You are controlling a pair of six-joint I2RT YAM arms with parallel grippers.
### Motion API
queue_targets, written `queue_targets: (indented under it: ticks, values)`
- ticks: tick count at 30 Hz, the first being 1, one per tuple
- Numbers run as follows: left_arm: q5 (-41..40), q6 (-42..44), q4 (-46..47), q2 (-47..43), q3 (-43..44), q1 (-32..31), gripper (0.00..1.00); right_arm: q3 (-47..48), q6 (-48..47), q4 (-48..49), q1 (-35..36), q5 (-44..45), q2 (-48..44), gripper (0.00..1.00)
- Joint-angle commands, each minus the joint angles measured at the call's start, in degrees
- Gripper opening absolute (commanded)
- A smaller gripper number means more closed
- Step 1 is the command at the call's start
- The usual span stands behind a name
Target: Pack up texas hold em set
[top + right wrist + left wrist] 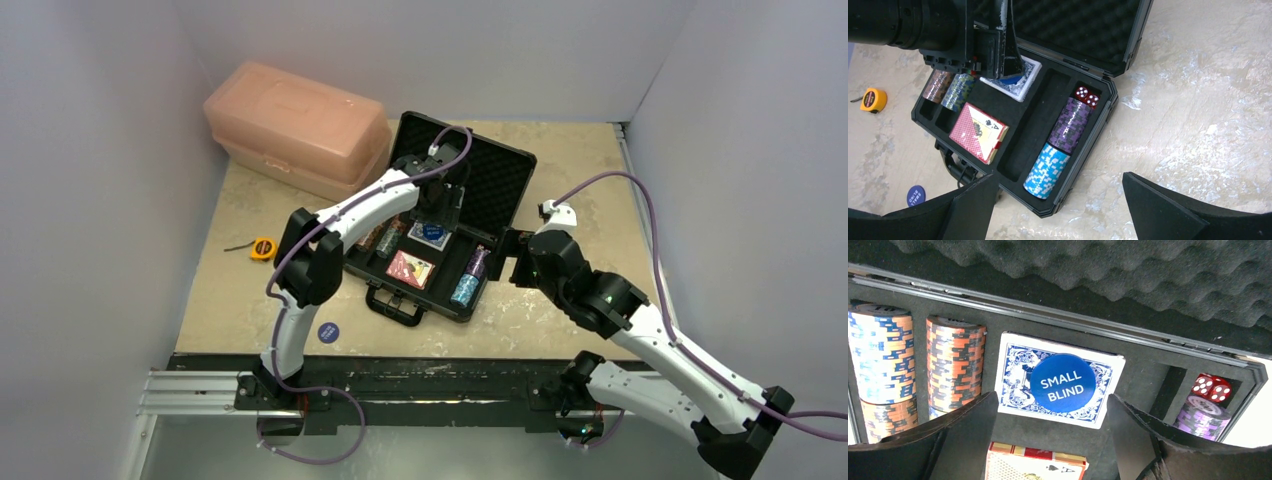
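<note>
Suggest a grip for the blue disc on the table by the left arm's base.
Probably pinch the rim across its width, straight from above: the blue disc lies flat on the table, so only its thin edge offers purchase.

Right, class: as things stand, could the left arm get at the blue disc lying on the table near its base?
Probably yes: the blue disc lies uncovered on the table beside the left arm, and the left gripper is open and empty, though it must fold back.

The left arm [360,205] and the right arm [660,340] have white shells, black joints and a thin purple cable [655,232] each. The left gripper [1052,397] has flat black fingers [968,430].
</note>
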Motion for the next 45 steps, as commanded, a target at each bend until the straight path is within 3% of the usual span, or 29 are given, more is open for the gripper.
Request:
queue_targets:
  ticks: [1,14,28,45]
  values:
    - [-1.7,0.3,1.1,-6.1,-2.1,0.1,0.8,0.1,0.1,0.9,-0.2,0.2,0.3,0.99]
    - [-7.4,0.0,1.2,-25.5,-19.1,0.3,0.81,0.0,0.2,2.4,-0.1,-1.0,1.4,0.99]
    - [-10.7,-2.8,2.5,-46.6,-38.0,4.2,1.0,-0.2,0.2,3.0,-0.1,-2.0,1.5,0.99]
    - [-14.6,-14.3,-5.2,-63.9,-54.9,6.1,1.0,-1.1,0.9,5.7,-0.2,-4.0,4.0,0.99]
